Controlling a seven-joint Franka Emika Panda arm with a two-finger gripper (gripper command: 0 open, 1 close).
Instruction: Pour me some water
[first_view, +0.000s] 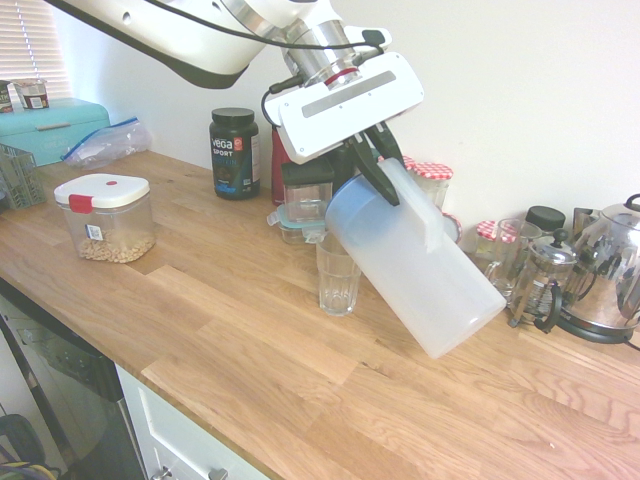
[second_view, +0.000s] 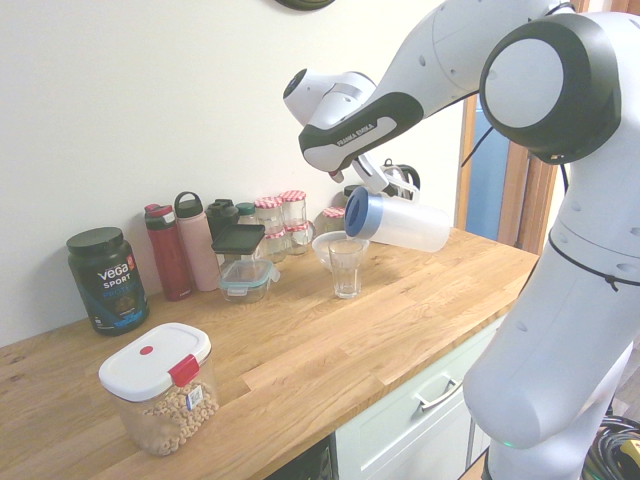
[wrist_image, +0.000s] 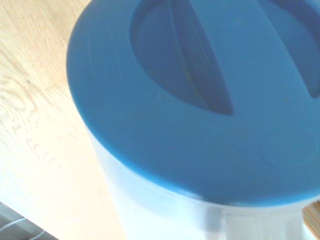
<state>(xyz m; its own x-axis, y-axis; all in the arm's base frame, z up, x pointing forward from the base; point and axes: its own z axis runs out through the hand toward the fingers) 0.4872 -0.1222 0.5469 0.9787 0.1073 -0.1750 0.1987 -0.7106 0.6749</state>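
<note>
A tall frosted-white jug (first_view: 425, 275) with a blue lid (second_view: 358, 214) hangs tilted steeply above the wooden counter (first_view: 230, 330). Its lid end is still higher than its base, over a ribbed clear glass (first_view: 338, 275) that stands upright just below it. My gripper (first_view: 383, 165) is shut on the jug's side handle near the lid. In the second exterior view the jug (second_view: 402, 224) lies almost level over the glass (second_view: 347, 268). The blue lid (wrist_image: 200, 100) fills the wrist view. I cannot make out the water through the frosted wall, and no stream shows at the lid.
Behind the glass stand a small lidded container (first_view: 300, 218), a black Vega tub (first_view: 234, 152) and red-checked jars (first_view: 432, 178). A French press (first_view: 540, 280) and a kettle (first_view: 612, 270) stand to the right. A cereal box (first_view: 105, 215) sits left.
</note>
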